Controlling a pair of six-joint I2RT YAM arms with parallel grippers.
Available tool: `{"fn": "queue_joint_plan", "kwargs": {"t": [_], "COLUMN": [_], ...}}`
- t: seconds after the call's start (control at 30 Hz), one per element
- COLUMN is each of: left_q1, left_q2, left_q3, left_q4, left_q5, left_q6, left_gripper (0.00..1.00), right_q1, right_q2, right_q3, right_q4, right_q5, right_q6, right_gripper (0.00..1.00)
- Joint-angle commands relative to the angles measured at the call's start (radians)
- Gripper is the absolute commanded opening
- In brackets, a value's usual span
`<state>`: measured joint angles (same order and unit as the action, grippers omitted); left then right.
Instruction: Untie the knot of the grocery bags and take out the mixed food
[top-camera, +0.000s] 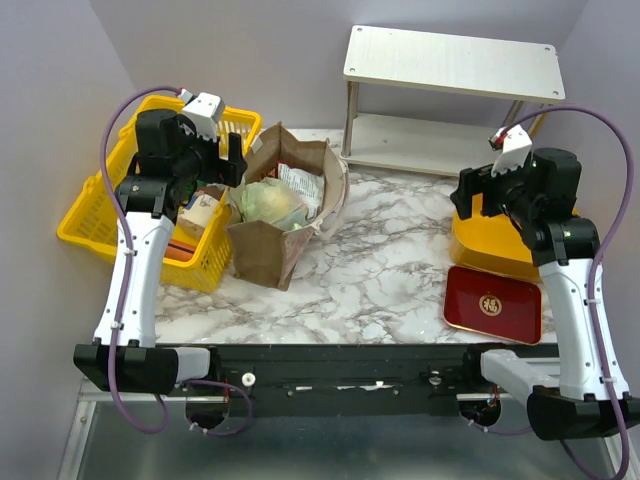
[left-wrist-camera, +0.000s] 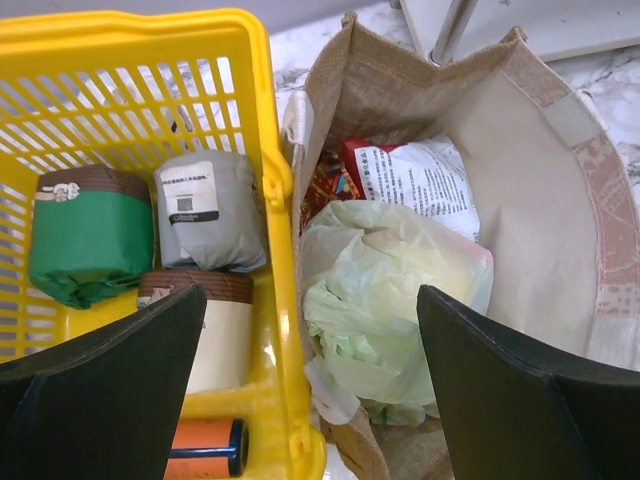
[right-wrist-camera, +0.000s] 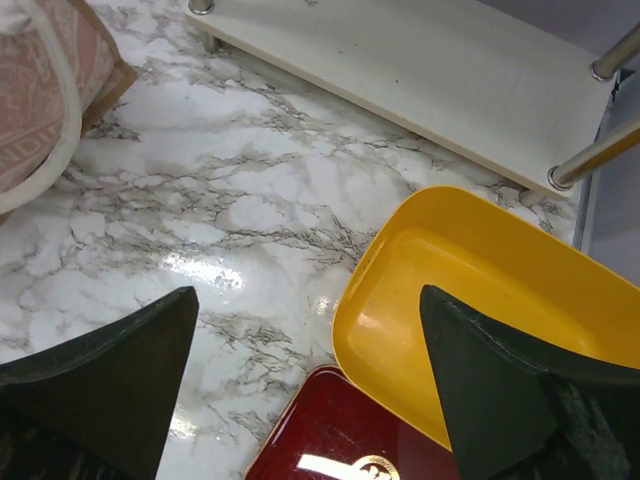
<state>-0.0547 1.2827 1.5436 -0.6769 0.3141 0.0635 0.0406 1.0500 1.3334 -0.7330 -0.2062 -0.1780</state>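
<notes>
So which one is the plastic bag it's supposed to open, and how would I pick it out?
Start at the yellow mesh basket on the left of the marble table; the open brown paper bag stands right beside it. Inside it sits the pale green plastic bag, thin, crinkly and see-through, unlike the white printed packet behind it.

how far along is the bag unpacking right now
Done: nothing yet. The pale green plastic bag looks closed and sits inside the brown paper bag, with a red snack packet behind it. The yellow tray holds no food in view. In hand: the left gripper hangs open above the bags, holding nothing; the right gripper is open over the tray. Left: untie the green bag and take out all the food.
</notes>
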Motion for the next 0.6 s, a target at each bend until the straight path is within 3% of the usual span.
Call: {"fn": "queue_joint_plan", "kwargs": {"t": [0.0,0.1,0.27,0.57], "left_q1": [-0.005,-0.005,-0.005,-0.051], "left_q2": [-0.02,-0.029,-0.023,-0.126], "left_q3": [-0.013,-0.03,-0.008,-0.017], "left_q4": [-0.035,-0.078,-0.182,-0.228], "left_q5": [0.046,0.06,0.129,0.358], "left_q6": [-0.045,-0.019,0.088,0.209], "left_gripper": [0.99,0.97,0.99,0.99], "right_q1": [0.005,0.008,0.114,0.366], "right_q2": [-0.05,-0.009,0.172,0.37], "right_q3": [-0.025,0.013,0.165,0.346], "right_q4": [-0.002,0.007,0.001,0.044], "right_q5": [-0.189,-0.38,-0.389,-0.348], "right_q6": [-0.176,-0.21,-0.074,-0.074], "right_gripper": [1.0,1.0,1.0,1.0]}}
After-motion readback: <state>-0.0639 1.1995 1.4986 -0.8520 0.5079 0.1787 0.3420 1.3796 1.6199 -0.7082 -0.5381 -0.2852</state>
